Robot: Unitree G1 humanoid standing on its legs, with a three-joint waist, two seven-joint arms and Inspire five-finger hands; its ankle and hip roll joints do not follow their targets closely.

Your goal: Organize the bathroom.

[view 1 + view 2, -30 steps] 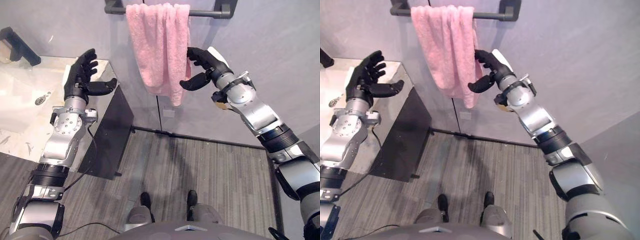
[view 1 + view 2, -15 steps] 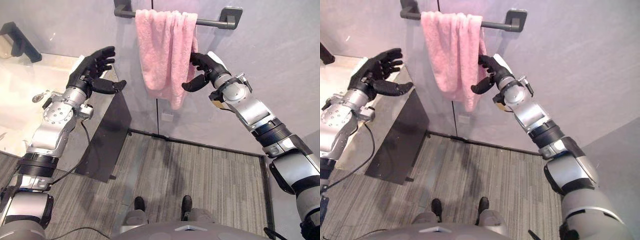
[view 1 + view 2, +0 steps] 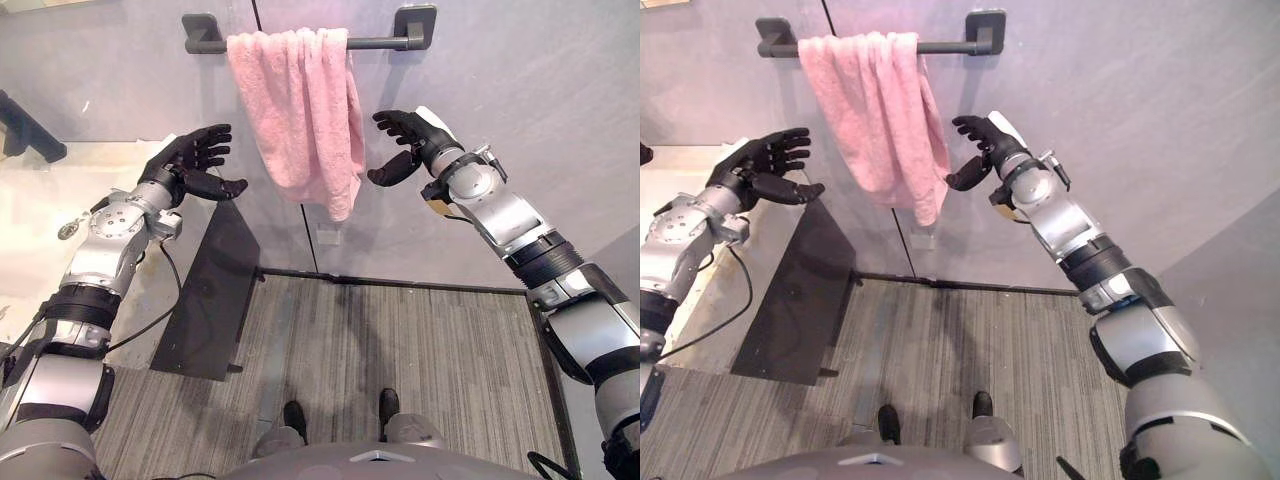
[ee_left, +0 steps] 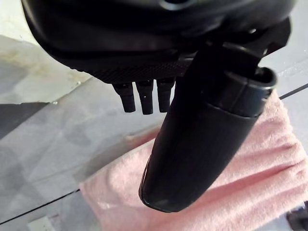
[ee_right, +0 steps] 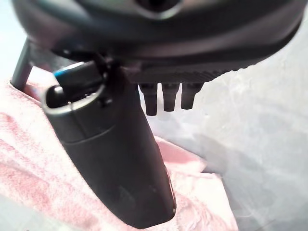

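A pink towel (image 3: 300,110) hangs bunched over a dark wall rail (image 3: 375,42), draped down its left part. My right hand (image 3: 412,140) is open just right of the towel's edge, a small gap from the cloth, thumb pointing toward it. My left hand (image 3: 190,162) is open to the towel's left, fingers spread, apart from it. The towel (image 4: 250,178) lies past the left thumb (image 4: 202,144) in the left wrist view and the towel (image 5: 29,163) past the right thumb (image 5: 115,159) in the right wrist view.
A pale marble counter (image 3: 40,240) with a dark side panel (image 3: 205,290) stands at the left under my left arm. A grey wall (image 3: 520,90) is behind the rail. Grey plank floor (image 3: 400,340) stretches below.
My right hand has come off the towel's edge and moved slightly right. My left hand has lowered a little. The view has shifted, so the rail sits further left.
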